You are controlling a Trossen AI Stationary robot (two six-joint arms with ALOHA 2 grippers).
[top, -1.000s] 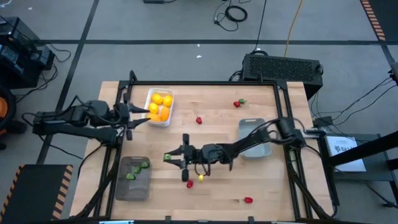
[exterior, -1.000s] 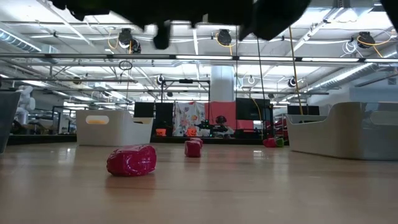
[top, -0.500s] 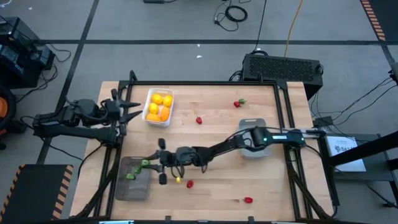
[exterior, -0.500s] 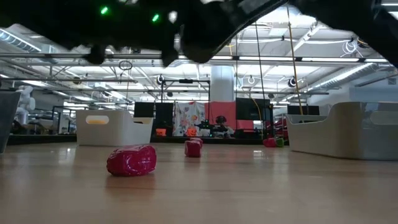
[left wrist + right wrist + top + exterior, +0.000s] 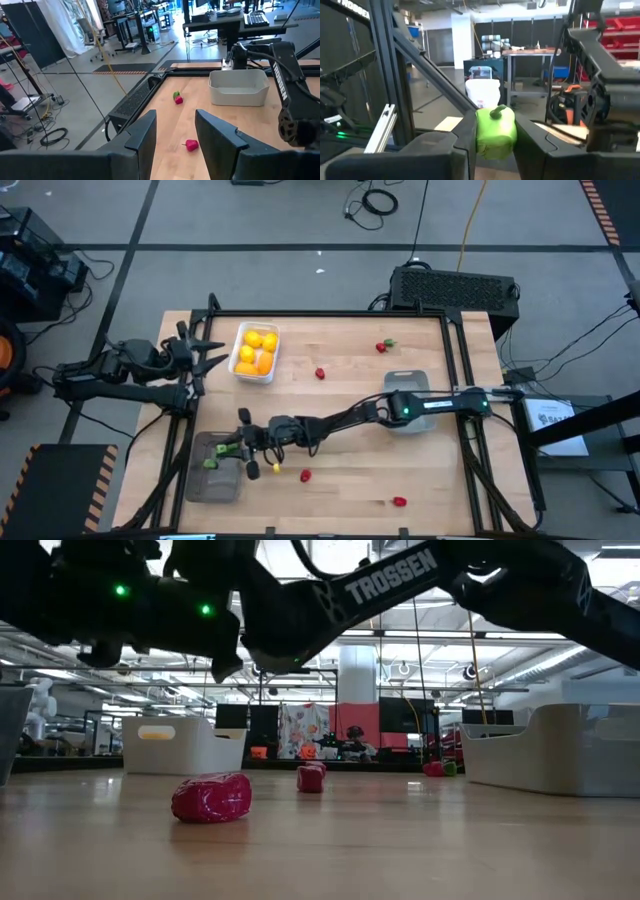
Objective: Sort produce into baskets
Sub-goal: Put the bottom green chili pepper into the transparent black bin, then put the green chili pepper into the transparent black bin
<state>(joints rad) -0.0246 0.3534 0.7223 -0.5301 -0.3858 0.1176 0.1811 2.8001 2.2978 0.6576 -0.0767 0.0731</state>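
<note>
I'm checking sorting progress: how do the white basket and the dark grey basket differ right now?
The white basket holds yellow and orange fruits; the dark grey basket holds green pieces. The white one sits at the table's far side beside the left gripper, which holds nothing; the dark grey one sits at the near side, where the right gripper holds a green piece above it. Both are small, rectangular and upright.

The high view looks straight down on the whole pale wooden table [image 5: 350,395]; the low view sits at tabletop height, facing level across it toward the room. Each wrist view looks forward between its own fingers, the left sharing the light grey rectangular basket [image 5: 238,87] with the high view.
</note>
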